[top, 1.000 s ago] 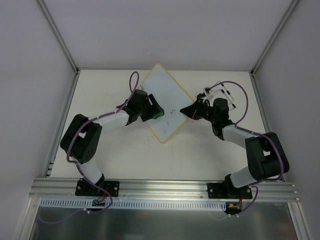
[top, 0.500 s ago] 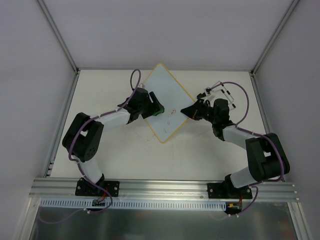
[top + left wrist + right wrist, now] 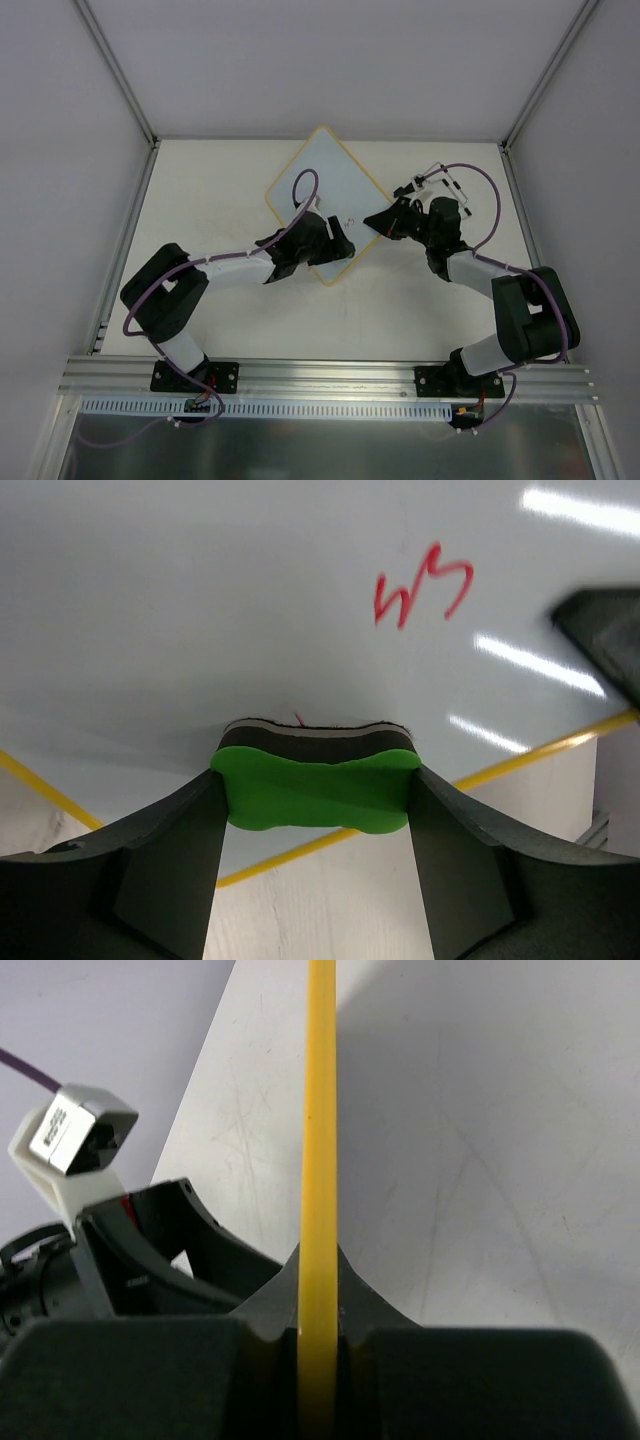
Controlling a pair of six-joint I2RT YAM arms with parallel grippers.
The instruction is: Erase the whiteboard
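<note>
Whiteboard [image 3: 318, 190] is held tilted with its right side raised off the table [image 3: 210, 200], turned like a diamond and set toward the far middle of the surface, where it was also seen a second ago. The left gripper [image 3: 338, 240] is now placed over the near right part of the board, close to its near corner. In the earlier top view it was held further back and to the left, near the board's left side. The board's left corner, covered by the arm then, is now exposed.

From the left wrist, a green eraser [image 3: 314, 793] is seen pinched between the two fingers [image 3: 170, 870], with its dark felt edge turned to the white surface and apparently pressed against it, though contact cannot be fully confirmed from this angle. A red scribble [image 3: 420, 595] is left on the board just ahead of the eraser, and a small red trace is visible at the felt's front edge. The two faint red marks seen in the earlier top view are now only partly hidden under the gripper.

The right gripper [image 3: 380, 222] is kept at the board's right corner, as before. From the right wrist, its fingers are shown closed on the yellow frame [image 3: 320, 1140], which is gripped edge-on between them. A dark shape at the right edge of the left wrist view is probably one of those fingers.
</note>
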